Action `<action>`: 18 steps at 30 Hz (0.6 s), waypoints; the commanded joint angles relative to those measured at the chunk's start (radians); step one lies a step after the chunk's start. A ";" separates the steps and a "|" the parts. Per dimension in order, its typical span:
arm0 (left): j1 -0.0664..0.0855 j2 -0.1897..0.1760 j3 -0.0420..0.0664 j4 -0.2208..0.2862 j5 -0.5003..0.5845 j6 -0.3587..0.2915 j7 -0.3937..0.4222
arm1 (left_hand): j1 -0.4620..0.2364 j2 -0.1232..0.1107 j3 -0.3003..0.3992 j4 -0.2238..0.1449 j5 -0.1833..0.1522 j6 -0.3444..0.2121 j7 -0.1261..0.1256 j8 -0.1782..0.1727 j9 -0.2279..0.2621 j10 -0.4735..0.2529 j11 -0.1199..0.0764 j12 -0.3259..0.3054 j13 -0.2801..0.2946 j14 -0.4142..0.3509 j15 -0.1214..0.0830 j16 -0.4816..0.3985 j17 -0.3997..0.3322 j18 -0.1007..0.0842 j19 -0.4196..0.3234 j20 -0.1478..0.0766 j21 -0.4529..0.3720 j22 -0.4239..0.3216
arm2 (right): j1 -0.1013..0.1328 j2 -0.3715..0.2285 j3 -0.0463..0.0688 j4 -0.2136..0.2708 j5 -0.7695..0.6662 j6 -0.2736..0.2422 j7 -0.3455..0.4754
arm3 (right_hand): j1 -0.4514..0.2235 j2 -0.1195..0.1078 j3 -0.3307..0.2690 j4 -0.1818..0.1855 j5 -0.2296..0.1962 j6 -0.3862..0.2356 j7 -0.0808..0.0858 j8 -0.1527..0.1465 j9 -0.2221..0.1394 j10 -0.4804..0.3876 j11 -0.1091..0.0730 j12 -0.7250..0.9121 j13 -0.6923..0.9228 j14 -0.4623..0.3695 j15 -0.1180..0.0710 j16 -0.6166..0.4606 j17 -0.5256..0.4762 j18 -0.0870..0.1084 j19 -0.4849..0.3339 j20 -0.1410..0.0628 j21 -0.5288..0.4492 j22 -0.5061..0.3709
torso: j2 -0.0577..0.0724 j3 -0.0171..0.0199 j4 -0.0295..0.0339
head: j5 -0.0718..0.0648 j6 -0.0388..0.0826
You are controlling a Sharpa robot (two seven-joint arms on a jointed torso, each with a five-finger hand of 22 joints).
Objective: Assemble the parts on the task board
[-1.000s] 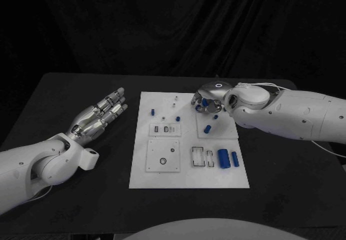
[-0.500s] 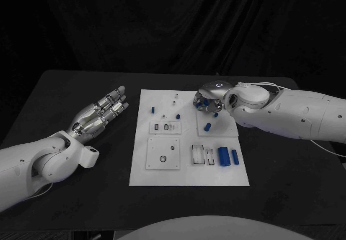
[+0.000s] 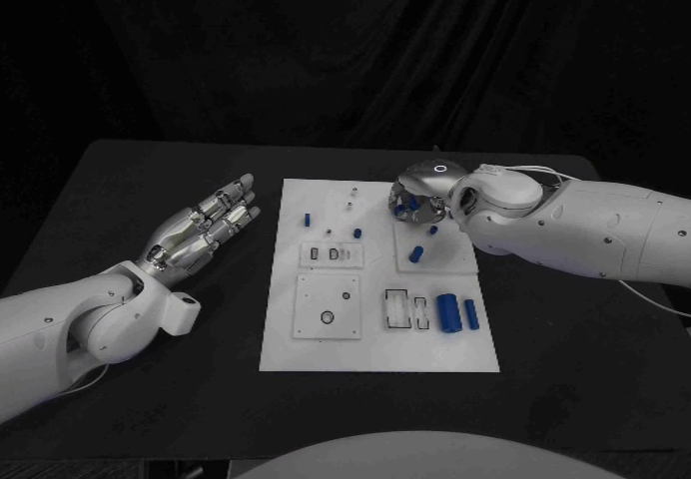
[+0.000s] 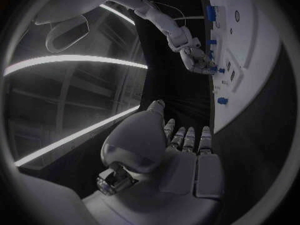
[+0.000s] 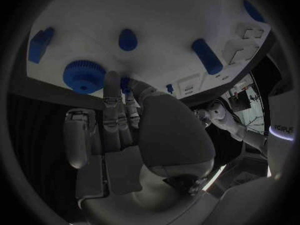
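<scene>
Black tabletop runs under everything, and the white task board [image 3: 378,344] lies in its middle between my two arms. Nearest me on the board, two blue cylinders [image 3: 455,313] lie side by side at its right edge, just beside a pair of rectangular slots [image 3: 401,310], probably laid there to be close to where they belong. To their left sits a square plate with an oval hole [image 3: 326,306], nothing standing in it. Off the board, my left hand [image 3: 202,230] is held above the table, fingers straight and apart, holding nothing; I judge it is parked there to leave the board free for the other arm. Farther on, a small double socket [image 3: 333,256] sits mid-board, and a short blue peg [image 3: 414,255] lies on the raised panel to its right. More small blue parts lie apart near the far left of the board, among them a blue pin [image 3: 307,221]. At the far right corner my right hand [image 3: 419,203] is down over the panel, fingers curled around a blue part [image 3: 409,203]. The right wrist view shows a blue knurled gear [image 5: 84,76] close by my fingertips [image 5: 112,80], with a blue dome [image 5: 127,39] beyond it, but whether I am actually gripping the piece or only closing on it I cannot tell. Most parts are not yet seated.
</scene>
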 commanded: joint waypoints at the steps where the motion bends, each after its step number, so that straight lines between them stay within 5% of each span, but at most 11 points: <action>1: 0.002 0.003 0.000 0.000 -0.001 0.012 0.275 | 0.008 0.003 0.000 -0.004 0.007 -0.001 0.009 0.003 0.001 0.000 0.010 -0.007 -0.001 0.000 0.006 -0.004 -0.001 0.010 -0.001 0.005 -0.004 -0.002 | 0.010 0.013 0.005 -0.004 0.010 -0.080 0.028 | 0.016 0.004 0.002 -0.007 -0.010 0.010 0.002 0.007 0.004 0.024 -0.020 -0.013 0.005 0.007 0.001 -0.007 0.002 -0.010 0.046 -0.008 0.004 0.190 | 0.000 -0.0004 -0.0002 | 0.004 0.004; 11: 0.002 0.014 -0.002 -0.004 -0.001 0.012 0.270 | 0.008 0.003 0.003 -0.006 0.011 0.002 0.012 0.003 0.002 0.000 0.010 -0.007 -0.001 0.000 0.007 -0.004 -0.001 0.010 -0.001 0.007 -0.004 -0.002 | 0.042 0.093 0.013 -0.063 0.010 -0.084 0.043 | 0.011 -0.001 -0.002 -0.007 -0.021 0.010 0.002 0.008 0.013 0.025 -0.019 -0.028 0.001 0.011 -0.003 -0.009 0.003 -0.011 0.050 -0.009 0.006 0.195 | -0.001 -0.0014 0.0031 | 0.017 0.010; 18: 0.002 0.018 -0.003 -0.004 -0.001 0.011 0.268 | 0.008 0.003 0.003 -0.006 0.011 0.002 0.012 0.003 0.002 0.000 0.010 -0.007 -0.001 0.000 0.007 -0.004 -0.001 0.010 -0.001 0.007 -0.004 -0.002 | 0.045 0.148 0.015 -0.127 0.011 -0.051 0.040 | 0.007 -0.004 -0.003 -0.005 -0.029 -0.013 0.001 -0.007 0.022 0.014 -0.013 -0.060 -0.005 0.011 -0.006 -0.013 0.005 -0.011 0.050 -0.013 0.006 0.196 | 0.001 -0.0020 0.0109 | 0.011 0.011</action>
